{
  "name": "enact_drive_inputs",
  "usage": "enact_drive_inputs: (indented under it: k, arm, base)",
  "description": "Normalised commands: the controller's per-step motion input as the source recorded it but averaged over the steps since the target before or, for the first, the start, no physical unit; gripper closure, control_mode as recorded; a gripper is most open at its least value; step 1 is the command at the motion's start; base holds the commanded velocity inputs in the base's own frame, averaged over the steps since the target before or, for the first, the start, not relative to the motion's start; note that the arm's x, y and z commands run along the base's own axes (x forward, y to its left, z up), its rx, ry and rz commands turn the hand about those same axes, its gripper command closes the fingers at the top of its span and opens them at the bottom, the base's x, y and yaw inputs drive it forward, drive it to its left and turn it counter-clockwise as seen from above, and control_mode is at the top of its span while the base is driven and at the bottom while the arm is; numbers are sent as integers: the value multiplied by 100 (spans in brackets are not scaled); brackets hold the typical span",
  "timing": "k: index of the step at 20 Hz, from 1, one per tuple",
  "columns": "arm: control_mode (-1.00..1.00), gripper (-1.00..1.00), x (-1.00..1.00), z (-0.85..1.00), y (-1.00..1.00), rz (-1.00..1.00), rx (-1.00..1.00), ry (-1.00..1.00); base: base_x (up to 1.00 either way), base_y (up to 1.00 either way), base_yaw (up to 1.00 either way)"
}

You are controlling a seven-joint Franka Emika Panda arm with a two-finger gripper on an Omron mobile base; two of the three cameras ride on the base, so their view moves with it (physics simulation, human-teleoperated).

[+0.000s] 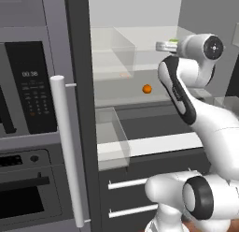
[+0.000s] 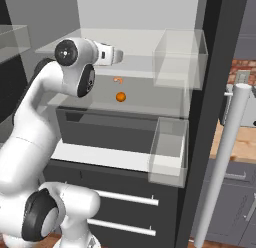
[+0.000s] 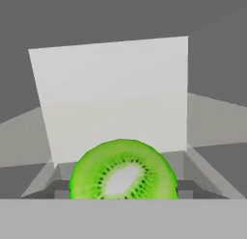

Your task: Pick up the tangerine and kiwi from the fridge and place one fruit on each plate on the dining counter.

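Our hand (image 3: pixel 123 194) seems clamped on the kiwi (image 3: pixel 123 170), whose bright green cut face with pale core and dark seeds sits right at the fingertips, inside the fridge (image 1: pixel 79 109). The tangerine (image 1: pixel 147 89), small and orange, lies below on the glass shelf (image 2: pixel 145 104).

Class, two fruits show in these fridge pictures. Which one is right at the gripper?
The kiwi, green and cut-faced, sits between the gripper fingers; the tangerine lies apart on a fridge shelf.
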Motion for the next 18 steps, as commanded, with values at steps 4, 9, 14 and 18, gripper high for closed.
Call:
enact_drive_inputs:
  k: [4,9,14,18]
  arm:
    - [-100,100,-100,0,0,0,7,24]
    - [-100,100,-80,0,0,0,6,35]
    - [-100,100,-65,-53,3,1,0,45]
    - [-100,100,-45,-95,1,5,0,32]
  base:
    - [0,0,0]
    - [0,0,0]
    - [0,0,0]
    - [0,0,0]
